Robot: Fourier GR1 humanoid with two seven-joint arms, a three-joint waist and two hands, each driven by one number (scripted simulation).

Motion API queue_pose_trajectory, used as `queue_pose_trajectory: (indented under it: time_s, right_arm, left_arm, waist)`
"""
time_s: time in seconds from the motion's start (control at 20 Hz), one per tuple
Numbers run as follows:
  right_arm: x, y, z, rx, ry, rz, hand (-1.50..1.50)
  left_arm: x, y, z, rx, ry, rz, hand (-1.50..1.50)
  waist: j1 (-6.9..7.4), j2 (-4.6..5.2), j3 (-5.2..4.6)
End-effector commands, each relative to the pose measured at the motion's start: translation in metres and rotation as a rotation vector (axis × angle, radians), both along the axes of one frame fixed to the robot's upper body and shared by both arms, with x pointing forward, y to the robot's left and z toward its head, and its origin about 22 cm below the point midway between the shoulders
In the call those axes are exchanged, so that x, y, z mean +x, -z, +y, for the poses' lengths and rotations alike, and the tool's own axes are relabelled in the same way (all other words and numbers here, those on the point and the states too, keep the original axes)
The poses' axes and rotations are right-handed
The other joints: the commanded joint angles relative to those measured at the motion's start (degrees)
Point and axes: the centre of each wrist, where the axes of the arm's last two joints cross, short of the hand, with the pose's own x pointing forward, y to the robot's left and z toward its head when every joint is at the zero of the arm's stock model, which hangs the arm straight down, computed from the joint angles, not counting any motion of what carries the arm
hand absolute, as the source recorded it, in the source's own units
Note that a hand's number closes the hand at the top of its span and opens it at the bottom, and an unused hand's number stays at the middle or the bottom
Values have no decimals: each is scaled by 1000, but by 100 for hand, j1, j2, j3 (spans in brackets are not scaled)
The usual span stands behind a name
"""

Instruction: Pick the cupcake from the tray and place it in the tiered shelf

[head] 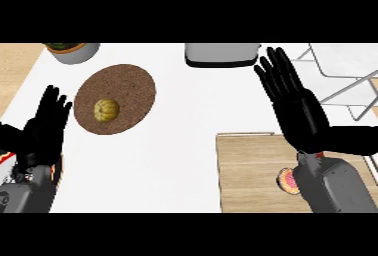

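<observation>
Fingers (284, 70) of the right hand (299, 112) spread straight and hold nothing above the white counter (184, 150); the left hand (44, 127) rests open too. Between them, nearer the left fingers, a yellow squash (106, 109) sits on a round, speckled brown mat (125, 85). Beyond the right fingertips lie a grey rounded box (221, 54) and a white wire tiered shelf (347, 70); a wooden tray (251, 170) with a pink cupcake (286, 181) lies below.

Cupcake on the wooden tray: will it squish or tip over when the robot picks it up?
The cupcake looks small, round and pink-topped, so it is probably light and soft; curled fingers might dent it. It sits alone on the flat tray, so a sideways nudge would likely slide or topple it. Both the left hand and right hand are open, away from it.
</observation>
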Motion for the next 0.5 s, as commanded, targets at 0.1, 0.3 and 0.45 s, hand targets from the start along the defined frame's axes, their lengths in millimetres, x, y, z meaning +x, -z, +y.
queue_pose_trajectory:
  time_s: [0.1,0.3,0.45]
  right_arm:
    - [-10,-1,-101,-212,81,-69,150]
    - [-17,-21,-189,-800,327,50,150]
    - [-35,31,-244,-644,356,260,150]
  left_arm:
    - [-10,20,6,51,63,148,0]
    - [-26,47,8,38,89,281,0]
    - [-30,64,-5,26,187,343,0]
  waist:
    - [-45,150,-86]
    - [-392,325,-190]
    - [37,259,-78]
